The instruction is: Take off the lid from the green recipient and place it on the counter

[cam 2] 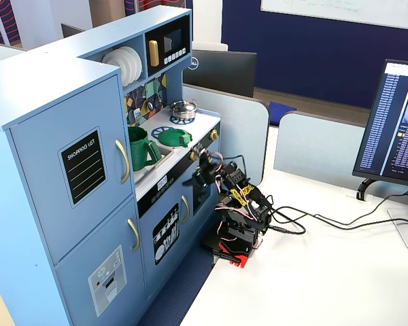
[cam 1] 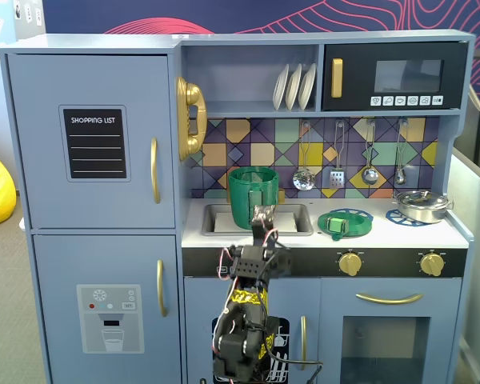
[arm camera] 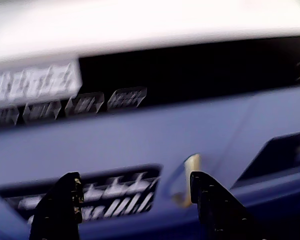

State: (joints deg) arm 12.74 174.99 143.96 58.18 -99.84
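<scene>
On the bench (cam 1: pixel 444 237) your lid (cam 1: pixel 346 222) already rests, off the green recipient (cam 1: pixel 253 195) — jaws (arm camera: pixel 135 187) released, empty.

wrist view blurred, tool (arm camera: pixel 135 205) tips in view

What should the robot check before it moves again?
1. Lid off the green recipient: ok, its top is open.
2. Lid on the counter: ok, it lies flat on the left burner ring.
3. Gripper empty: ok, the wrist view shows open fingers with nothing between them.
4. Gripper clear of the recipient: cannot tell, they overlap in a fixed view.
5. Silver pot undisturbed: ok, it sits on the right burner.
</scene>
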